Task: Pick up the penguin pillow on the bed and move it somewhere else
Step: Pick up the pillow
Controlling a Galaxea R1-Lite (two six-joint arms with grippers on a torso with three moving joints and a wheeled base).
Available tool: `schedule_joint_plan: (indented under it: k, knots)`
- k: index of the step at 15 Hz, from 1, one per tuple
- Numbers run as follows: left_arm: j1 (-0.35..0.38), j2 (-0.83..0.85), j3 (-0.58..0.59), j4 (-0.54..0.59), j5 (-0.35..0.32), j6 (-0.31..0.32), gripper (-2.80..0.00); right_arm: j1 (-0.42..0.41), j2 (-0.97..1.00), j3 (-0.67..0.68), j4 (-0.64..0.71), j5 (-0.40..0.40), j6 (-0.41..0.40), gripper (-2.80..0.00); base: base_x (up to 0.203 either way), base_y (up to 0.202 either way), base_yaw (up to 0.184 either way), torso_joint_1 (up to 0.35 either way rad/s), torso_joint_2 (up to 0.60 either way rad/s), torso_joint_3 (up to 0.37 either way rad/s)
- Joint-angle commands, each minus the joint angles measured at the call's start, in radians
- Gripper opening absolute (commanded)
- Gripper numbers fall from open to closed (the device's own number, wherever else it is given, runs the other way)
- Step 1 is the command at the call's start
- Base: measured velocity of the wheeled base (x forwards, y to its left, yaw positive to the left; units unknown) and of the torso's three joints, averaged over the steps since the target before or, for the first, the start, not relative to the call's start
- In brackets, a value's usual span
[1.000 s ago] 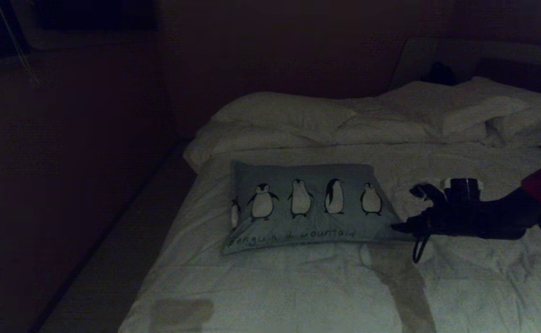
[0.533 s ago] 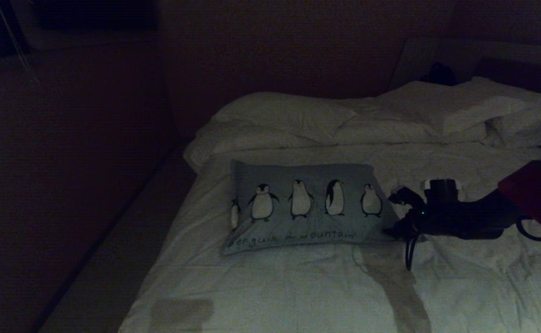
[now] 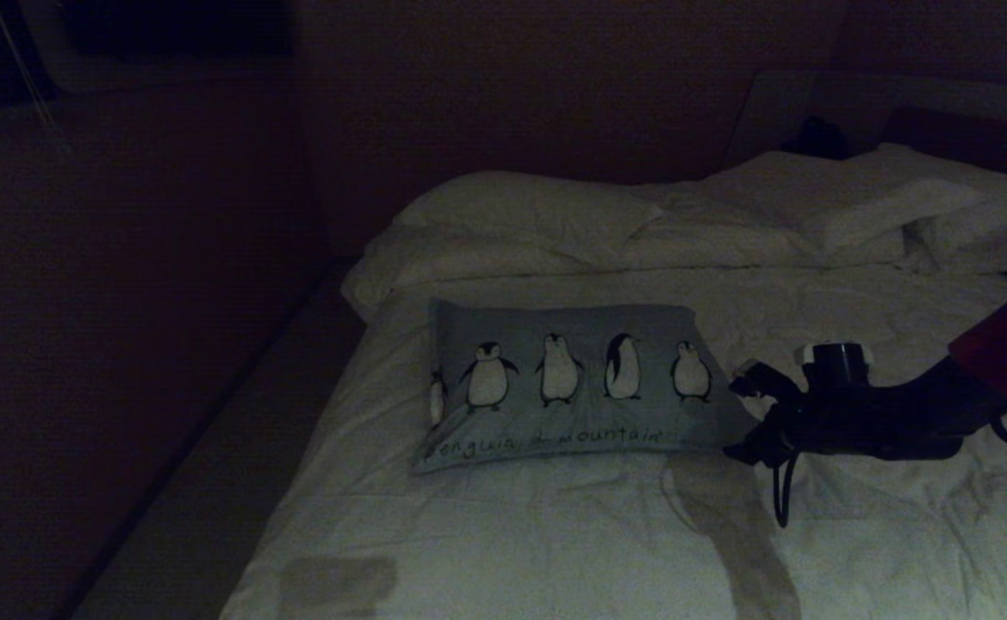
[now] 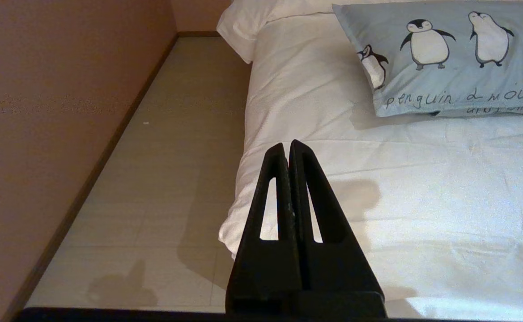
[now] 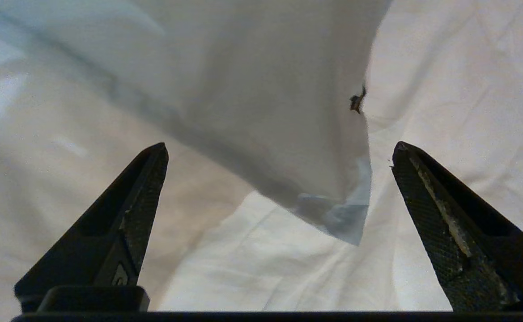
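Three views split the scene between them. Going left to right in the dim head view, a dark wall and a strip of floor (image 3: 210,482) fill the nine o'clock side, then comes the bed (image 3: 555,534) with its wrinkled white duvet, and at the middle of the picture the penguin pillow (image 3: 572,383) lies flat on the duvet, print up, with plain white pillows (image 3: 537,211) heaped behind it toward twelve o'clock. At three o'clock from the pillow the right gripper (image 3: 740,418) reaches in from the right edge, low over the duvet, its tips just beside the pillow's right-hand near corner; whether they touch it cannot be told from here. The left arm does not appear in that view at all. The left wrist view supplies it: the left gripper (image 4: 287,150) hangs over the bed's left edge with its two fingers pressed together, closed on nothing, floor tiles (image 4: 154,179) at its nine o'clock and the penguin pillow (image 4: 449,58) well apart at about one o'clock, its lettering readable in brighter light. The right wrist view gives what the head view hides: the right gripper (image 5: 279,150) stands spread wide, and the pale pillow corner (image 5: 288,134) sits between the fingers (image 5: 140,197), ungripped.
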Motion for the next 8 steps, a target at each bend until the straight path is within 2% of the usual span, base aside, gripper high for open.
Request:
schedule_joint_plan:
  k: [1,5,8]
  knots:
    - [0.000,0.000,0.000,-0.001,0.000,-0.001,-2.80,0.000,-0.010,0.012,-0.003,0.013,-0.014,0.00,0.000,0.000,0.000,0.000,0.00,0.000]
    - [0.000,0.000,0.000,-0.001,0.000,-0.001,-2.80,0.000,0.086,-0.112,0.009,0.008,-0.033,0.00,0.000,0.000,0.000,0.000,0.00,0.000]
    - [0.000,0.000,0.000,-0.001,0.000,-0.001,-2.80,0.000,0.130,-0.216,0.091,0.001,-0.040,0.00,0.000,0.000,0.000,0.000,0.00,0.000]
